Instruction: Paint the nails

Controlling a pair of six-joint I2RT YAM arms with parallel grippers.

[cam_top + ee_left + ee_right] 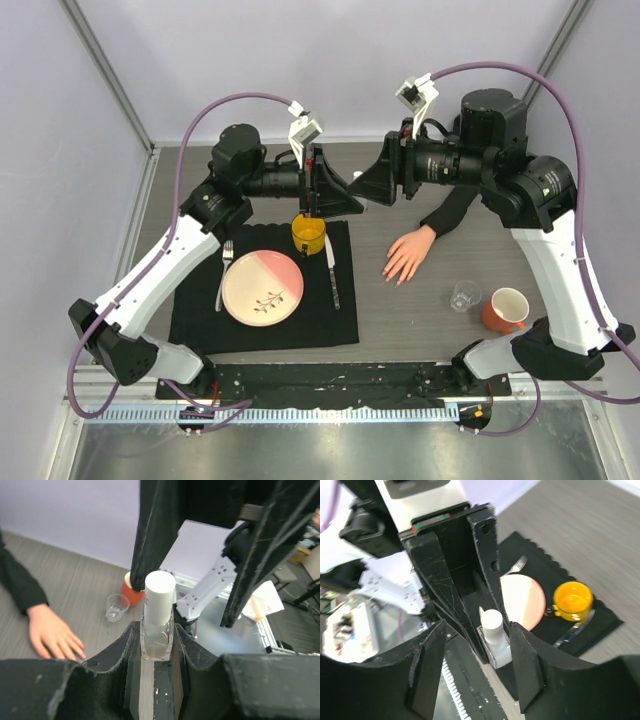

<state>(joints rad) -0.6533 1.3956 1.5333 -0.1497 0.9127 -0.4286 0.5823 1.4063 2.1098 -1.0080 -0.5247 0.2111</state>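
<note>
Step in hand: opening the polish bottle. No painting has begun.

1. My left gripper (157, 631) is closed narrowly on the small clear bottle (158, 642), clamping its glass body on both sides. The bottle stands upright between the pads, with its white cap (160, 592) standing clear above them.
2. My right gripper (479, 628) faces the left one, level with the bottle. Its fingers are spread wide and straddle the cap. In the right wrist view there is a gap on each side of the cap. In the left wrist view one finger lies just beside it and the other well apart. I judge that I have no grip on the cap yet.
3. The nails (398, 275) are at the fingertips of the mannequin hand (408, 255). The hand lies palm down on the table (420, 325), to the right of the black placemat (190, 310) and well below and apart from both grippers. The nails themselves are too small to make out.

Next move calls for:
- centring the right fingers on the cap, then closing them squarely on it;
- holding the left clamp firm so the glass body cannot turn;
- twisting about the bottle's upright axis, then lifting straight up.
</note>
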